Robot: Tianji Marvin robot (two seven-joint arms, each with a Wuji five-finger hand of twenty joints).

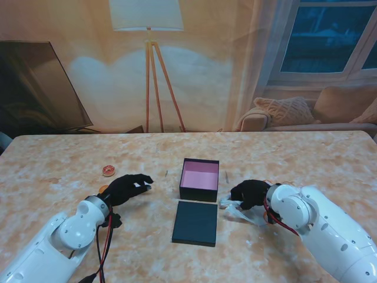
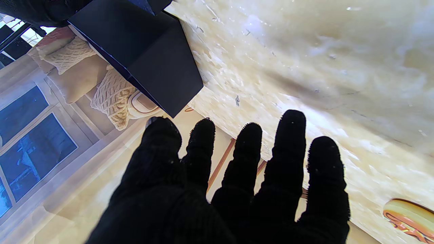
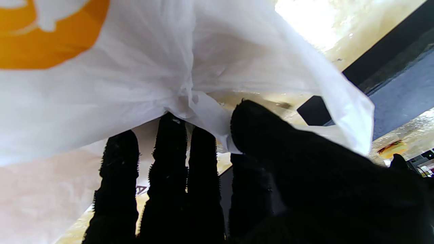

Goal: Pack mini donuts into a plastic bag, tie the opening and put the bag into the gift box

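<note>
The open gift box (image 1: 199, 178) with its pink inside stands mid-table, dark-walled in the left wrist view (image 2: 149, 51). My right hand (image 1: 250, 193) lies just right of the box, part open around a white plastic bag (image 1: 238, 211). In the right wrist view the thumb (image 3: 268, 135) touches the bag (image 3: 135, 84) beside its twisted neck, and an orange logo (image 3: 40, 37) shows on the plastic. My left hand (image 1: 126, 187) hovers left of the box, open with fingers (image 2: 291, 145) spread and nothing in it. A loose mini donut (image 1: 108, 171) lies on the table beyond that hand, also seen in the left wrist view (image 2: 407, 217).
The dark box lid (image 1: 195, 223) lies flat on the table nearer to me than the box, between my two arms. The marble-patterned table (image 1: 306, 159) stretches to both sides. A printed living-room backdrop stands behind the far edge.
</note>
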